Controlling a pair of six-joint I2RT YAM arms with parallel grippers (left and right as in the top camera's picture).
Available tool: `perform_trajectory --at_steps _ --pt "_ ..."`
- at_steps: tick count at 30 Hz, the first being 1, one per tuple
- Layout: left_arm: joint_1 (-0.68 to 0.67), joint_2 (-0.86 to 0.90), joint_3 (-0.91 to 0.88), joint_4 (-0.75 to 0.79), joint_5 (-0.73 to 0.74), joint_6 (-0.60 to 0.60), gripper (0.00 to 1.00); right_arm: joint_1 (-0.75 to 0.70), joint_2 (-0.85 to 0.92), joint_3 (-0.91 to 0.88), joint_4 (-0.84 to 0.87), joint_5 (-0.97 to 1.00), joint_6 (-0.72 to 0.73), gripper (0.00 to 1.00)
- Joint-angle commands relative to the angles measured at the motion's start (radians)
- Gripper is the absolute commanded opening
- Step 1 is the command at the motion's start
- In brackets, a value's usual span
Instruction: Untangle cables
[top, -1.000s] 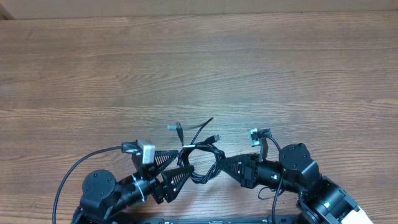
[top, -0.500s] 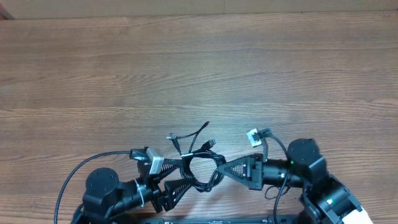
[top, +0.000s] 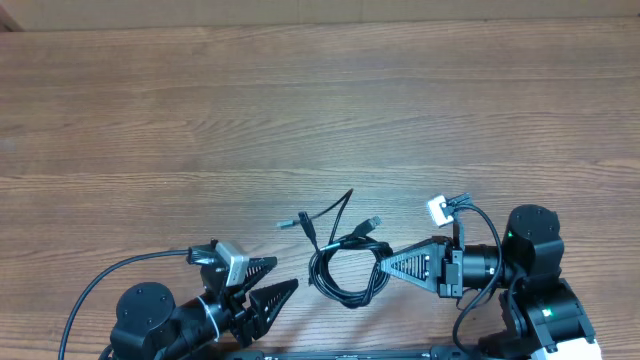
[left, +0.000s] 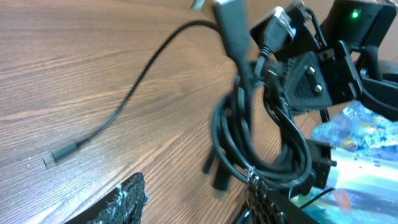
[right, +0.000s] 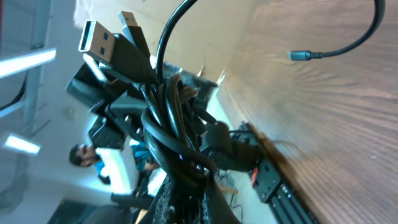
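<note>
- Near the 6 o'clock edge of the table (top: 320, 100), we see the cables (top: 322, 285) gathered into one loose coil, with the strands overlapping so closely that we cannot count them one by one.
- We count three free ends leaving the coil toward 12 o'clock: a silver-tipped end (top: 289, 222) at about 11 o'clock, a black plug close beside it, and a plug (top: 372, 222) at about 1 o'clock.
- In the right wrist view we make out two flat plugs side by side (right: 99, 37) above the knotted bunch, and one small silver tip (right: 298, 56) sticking out apart above the wood.
- At 3 o'clock of the coil, the right gripper (top: 388, 270) has its jaws clamped on the bunched strands, which rise straight from between them in its own camera.
- At 8 o'clock of the coil, the left gripper (top: 286, 274) sits just beside it with no contact visible from overhead; its two fingers (left: 130, 199) are spread apart and hold nothing.
- Two thicker black wires (top: 100, 290) trail from the arms, one on each.
</note>
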Motion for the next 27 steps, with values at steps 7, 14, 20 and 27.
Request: perform_trajectory --at_steps 7,14,20,27 --pt "0.005 -0.003 -0.040 0.146 0.156 -0.077 0.54 -0.007 -0.011 0.013 0.009 -0.138 -0.060 0.04" --pt "0.005 -0.003 -0.126 0.279 0.320 -0.110 0.53 -0.007 -0.011 0.013 0.009 -0.162 -0.060 0.04" --pt "0.005 -0.003 -0.157 0.309 0.262 -0.200 0.52 -0.007 -0.011 0.013 0.009 -0.177 -0.060 0.04" --pt "0.004 -0.003 -0.187 0.355 0.307 -0.251 0.51 -0.007 -0.011 0.013 0.009 -0.176 -0.060 0.04"
